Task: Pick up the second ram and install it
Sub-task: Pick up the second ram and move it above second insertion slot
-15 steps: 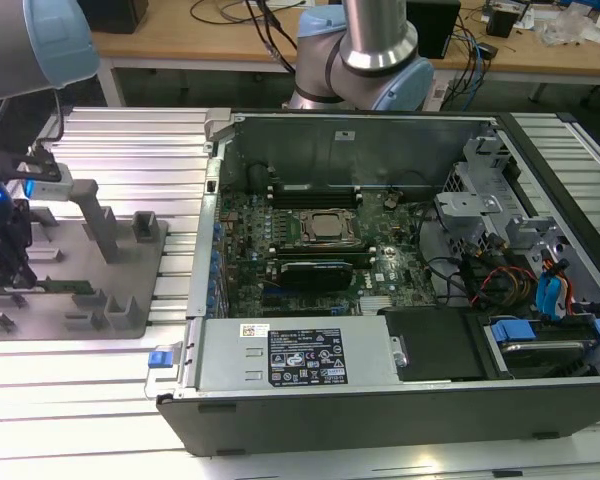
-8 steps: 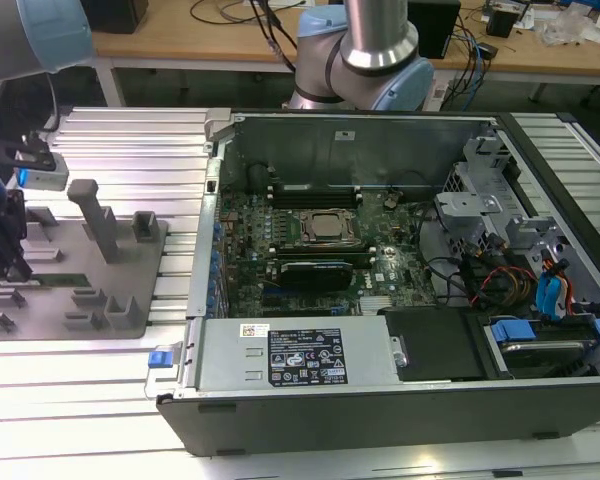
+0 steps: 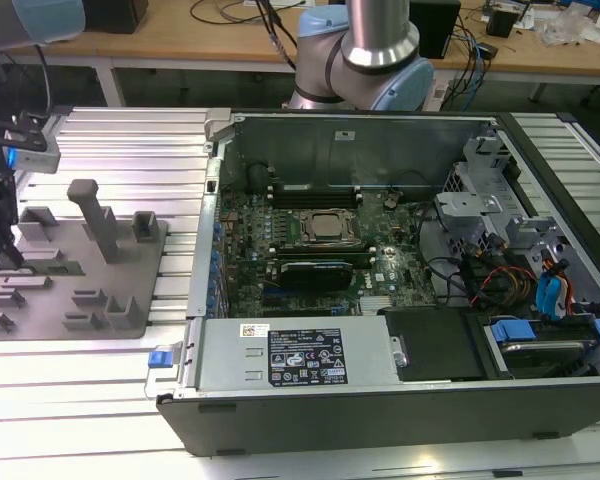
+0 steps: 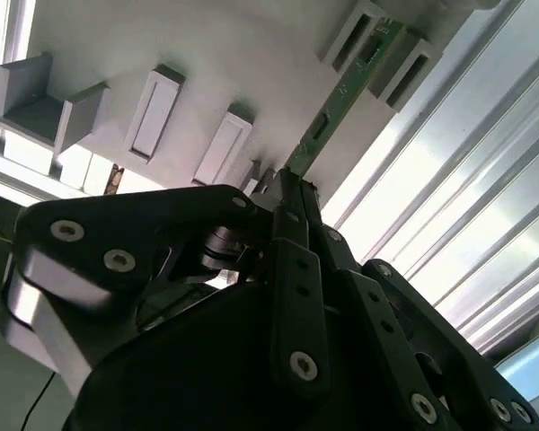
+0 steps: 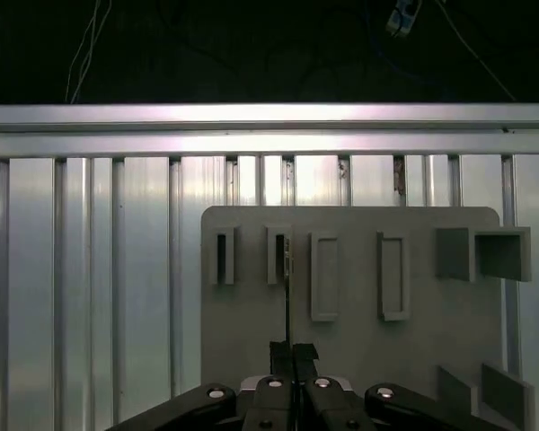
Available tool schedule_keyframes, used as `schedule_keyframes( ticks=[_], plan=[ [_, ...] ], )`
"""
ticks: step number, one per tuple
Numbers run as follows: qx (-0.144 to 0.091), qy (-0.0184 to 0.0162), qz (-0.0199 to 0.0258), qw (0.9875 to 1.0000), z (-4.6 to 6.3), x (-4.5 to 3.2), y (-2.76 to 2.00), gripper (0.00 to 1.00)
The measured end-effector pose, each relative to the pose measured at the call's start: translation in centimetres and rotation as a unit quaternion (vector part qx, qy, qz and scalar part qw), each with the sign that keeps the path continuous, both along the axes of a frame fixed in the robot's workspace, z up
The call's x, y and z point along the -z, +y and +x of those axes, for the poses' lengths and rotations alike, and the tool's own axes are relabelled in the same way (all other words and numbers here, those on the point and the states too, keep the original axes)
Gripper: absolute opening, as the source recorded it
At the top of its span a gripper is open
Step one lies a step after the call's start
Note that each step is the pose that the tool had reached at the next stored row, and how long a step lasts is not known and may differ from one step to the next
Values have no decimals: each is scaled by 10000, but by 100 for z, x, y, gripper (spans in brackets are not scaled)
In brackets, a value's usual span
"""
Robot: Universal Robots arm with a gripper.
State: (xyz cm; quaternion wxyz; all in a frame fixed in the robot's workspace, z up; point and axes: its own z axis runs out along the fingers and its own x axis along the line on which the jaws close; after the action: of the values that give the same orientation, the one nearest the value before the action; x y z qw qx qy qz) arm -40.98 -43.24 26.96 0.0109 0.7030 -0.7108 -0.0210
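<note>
Over the tray [image 3: 130, 270] at the exterior view's left, well apart from the case [image 3: 360, 130]; looks like the gripper [image 5: 293, 348] pinched together on the ram [image 5: 287, 287], around the middle of its length; shows edge-on in the first wrist view, standing on its long edge; lies level across the fingertips, long axis square to the gripper; far end is clear of the slots of the tray; already lifted out, by the look of it; one arm only, so no picking sides.

On my desk [image 3: 110, 150] the fixture tray [image 3: 130, 280] lies at the exterior view's left, the computer case [image 3: 380, 420] beside it; the second ram [image 4: 341, 90] is in my gripper.
</note>
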Motion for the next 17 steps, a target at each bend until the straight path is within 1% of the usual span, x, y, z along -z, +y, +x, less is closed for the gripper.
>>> schedule_keyframes(
  ticks=[5, 6, 8, 10, 12, 14, 16, 17],
  plan=[
    [0, 0, 0, 10000, 0, -130, 15, 9],
    [0, 0, 0, 10000, 0, -187, 20, 9],
    [0, 0, 0, 10000, 0, -232, 25, 9],
    [0, 0, 0, 10000, 0, -307, 34, 9],
    [0, 0, 0, 10000, 0, -346, 39, 9],
    [0, 0, 0, 10000, 0, -440, 49, 9],
    [0, 0, 0, 10000, 0, -478, 52, 9],
    [0, 0, 0, 10000, 0, -518, 55, 9]
  ],
)
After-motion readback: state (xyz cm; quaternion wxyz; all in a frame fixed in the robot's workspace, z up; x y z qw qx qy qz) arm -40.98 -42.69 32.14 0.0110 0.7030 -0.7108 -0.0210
